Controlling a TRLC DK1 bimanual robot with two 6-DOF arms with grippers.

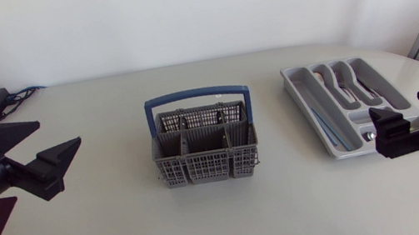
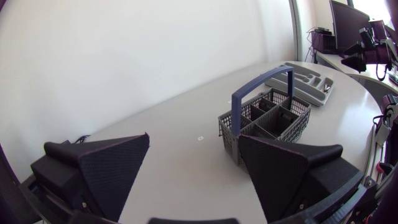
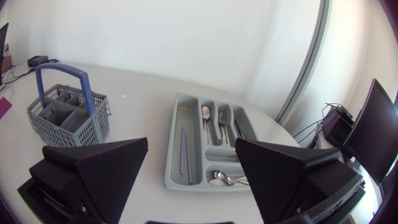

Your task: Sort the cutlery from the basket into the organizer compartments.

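The tabletop (image 1: 126, 232) is pale, smooth and matte, with a curved edge at its far right. Two things stand on it, besides a black box with cables at the back left. A grey mesh basket (image 1: 204, 148) with a blue handle arching over it sits upright near the middle. A grey organizer (image 1: 351, 108) lies flat toward the right, close to the curved edge and turned at a slight angle to the basket. The two are well apart, with bare tabletop between them.
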